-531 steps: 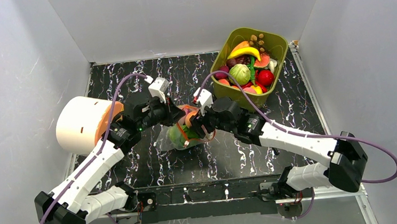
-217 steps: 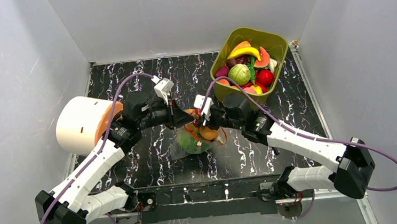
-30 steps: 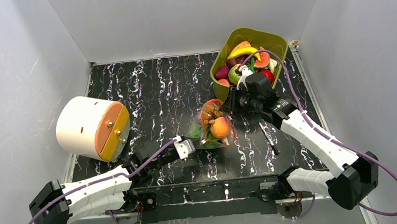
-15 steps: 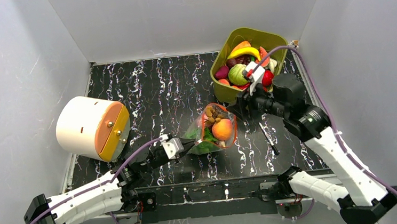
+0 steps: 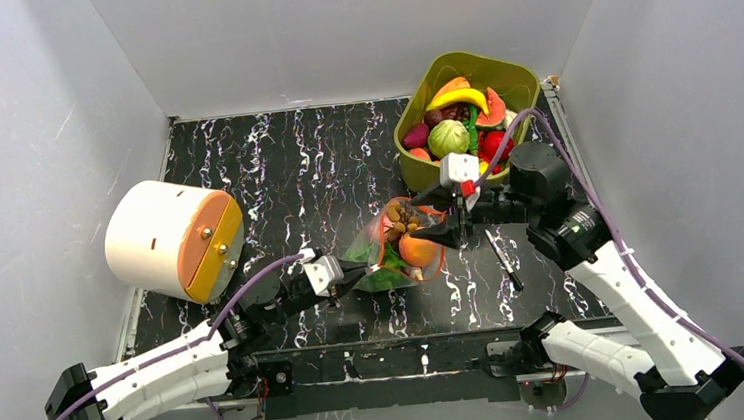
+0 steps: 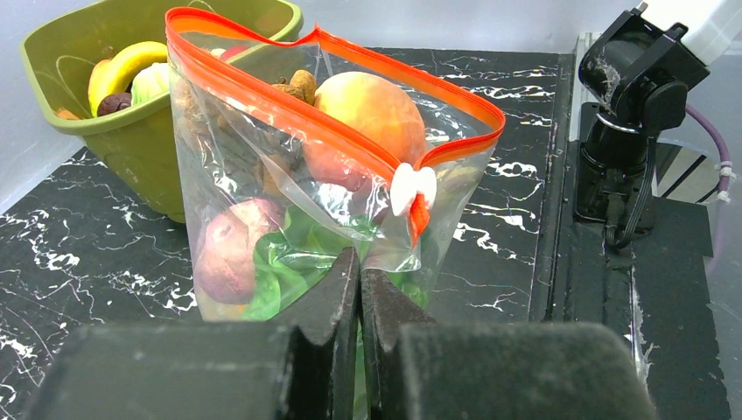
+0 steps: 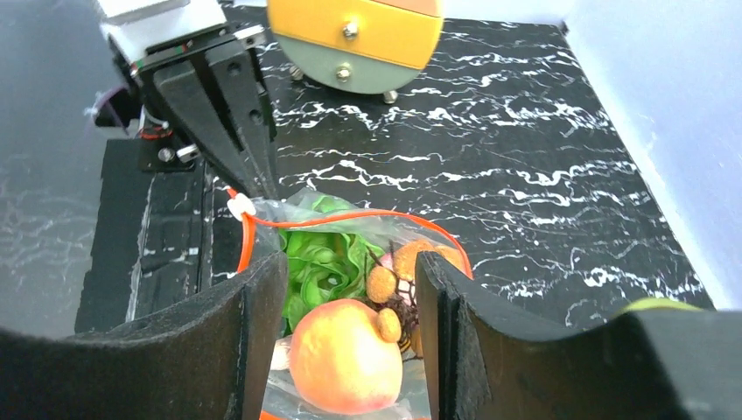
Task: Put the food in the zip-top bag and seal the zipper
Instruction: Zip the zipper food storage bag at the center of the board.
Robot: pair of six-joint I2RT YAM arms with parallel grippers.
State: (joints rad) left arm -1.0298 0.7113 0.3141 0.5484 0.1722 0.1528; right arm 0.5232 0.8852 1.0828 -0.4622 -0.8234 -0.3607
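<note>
The right claw [image 5: 427, 222] has changed the most. A second ago it was open wider beside the far rim of the zip-top bag [image 5: 398, 253]; now its fingers are half open and it hangs over the bag's mouth, grasping nothing. The left claw [image 6: 360, 273] has not changed: it stays clenched on the clear plastic at the bag's near side, just under the white slider [image 6: 413, 188]. It keeps the bag standing on the counter [image 5: 274, 167] between the two arms, near the olive tub [image 5: 471, 56]. I judge that the loading is finished or nearly so, because the food [image 7: 346, 354] is already inside. The released right claw is then free for the zipper [image 6: 280, 118], which is still open along its whole length.

The top view gives only the layout: both arms, the tub with the remaining toys, and the bag as a small crumpled thing. The left wrist view shows more: the mouth gapes, the slider sits at the end nearest the left claw, and a peach-coloured fruit [image 6: 367, 109] lies high above a green lettuce [image 6: 293, 267]. The right wrist view adds that the right fingers stand on either side of that fruit, and I cannot tell if they touch the rim
</note>
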